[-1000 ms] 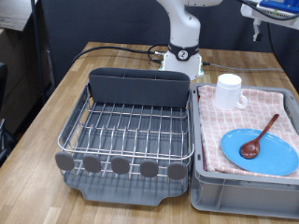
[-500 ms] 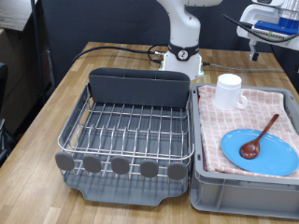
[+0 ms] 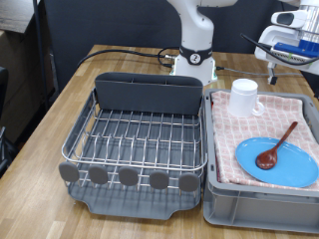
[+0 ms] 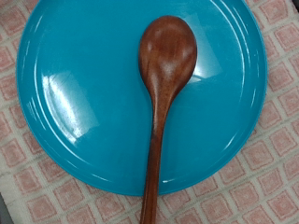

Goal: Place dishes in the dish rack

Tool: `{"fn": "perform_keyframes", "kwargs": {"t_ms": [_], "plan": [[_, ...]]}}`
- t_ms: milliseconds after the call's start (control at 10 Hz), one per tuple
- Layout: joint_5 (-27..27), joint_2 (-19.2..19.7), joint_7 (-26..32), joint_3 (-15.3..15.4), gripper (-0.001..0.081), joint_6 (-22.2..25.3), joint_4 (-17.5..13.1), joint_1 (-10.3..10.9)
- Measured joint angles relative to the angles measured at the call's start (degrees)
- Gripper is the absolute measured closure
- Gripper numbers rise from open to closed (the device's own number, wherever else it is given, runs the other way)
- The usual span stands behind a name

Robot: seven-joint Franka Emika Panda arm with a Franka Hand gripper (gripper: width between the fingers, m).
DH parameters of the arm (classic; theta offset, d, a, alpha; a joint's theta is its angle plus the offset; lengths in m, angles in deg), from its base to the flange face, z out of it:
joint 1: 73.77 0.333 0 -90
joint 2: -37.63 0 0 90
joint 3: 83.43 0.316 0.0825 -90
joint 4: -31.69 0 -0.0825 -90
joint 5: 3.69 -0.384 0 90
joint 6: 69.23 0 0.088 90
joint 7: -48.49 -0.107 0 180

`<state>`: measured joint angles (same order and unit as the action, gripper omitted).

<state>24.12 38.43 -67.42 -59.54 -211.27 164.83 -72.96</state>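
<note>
plate (image 4: 84,103): rim cut by wrist view's edges; spoon (image 4: 161,103): handle end cut off

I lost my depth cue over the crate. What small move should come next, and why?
Probably a slow, straight descent toward the wooden spoon: it lies centred in the wrist view on the light-blue plate, nothing is in the dish rack, and the gripper is only partly visible, so approach cautiously.
</note>
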Motion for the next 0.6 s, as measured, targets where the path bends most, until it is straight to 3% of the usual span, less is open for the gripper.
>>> {"fn": "perform_keyframes", "kwargs": {"t_ms": [300,600], "plan": [[2.8,4.1,-4.8,-0.3,0.0003,-3.0,0.1,0.0],[10.1,8.6,-11.6,-1.6,0.0003,-6.0,0.1,0.4]]}}
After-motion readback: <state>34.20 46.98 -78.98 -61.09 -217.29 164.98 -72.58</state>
